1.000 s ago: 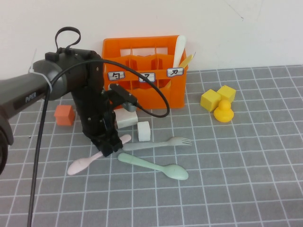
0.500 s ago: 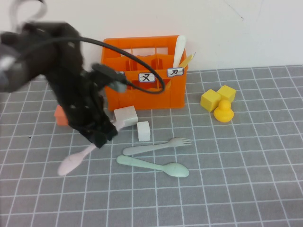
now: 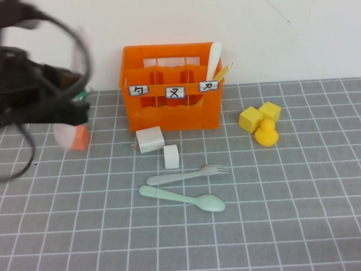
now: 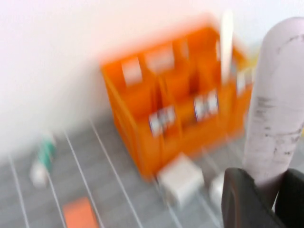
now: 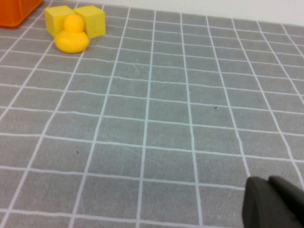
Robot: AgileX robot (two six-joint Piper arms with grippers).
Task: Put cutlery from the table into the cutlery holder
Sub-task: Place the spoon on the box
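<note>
Clenched on the pale pink spoon (image 4: 275,114) in the left gripper (image 4: 268,199), up over the left edge of the bench (image 3: 282,226), beside a small orange-red cube (image 3: 79,138). Middle in the grip, long axis upright across the gripper's fingers, to go by the left wrist view.

Outward from there, to the robot's right and a little further back: the cutlery holder (image 3: 169,116), against the wall, openings upward, near but not yet under the spoon. Judged the turning relation: spoon to be carried sideways over the crate's top and lowered upright, long axis down into a compartment. A white utensil (image 3: 214,56) already upright in the right-hand compartment.

In front of the crate, two white cubes (image 3: 150,139), then flat on the bench the grey-green fork (image 3: 186,174) and the mint-green spoon (image 3: 180,197), both lying crosswise, heads to the right, well apart from the left gripper.

Far right: yellow blocks and a duck (image 3: 265,134).

Right gripper (image 5: 273,202) low over bare bench, away from everything; shut on nothing. Left arm clearly the nearer to crate and cutlery.
</note>
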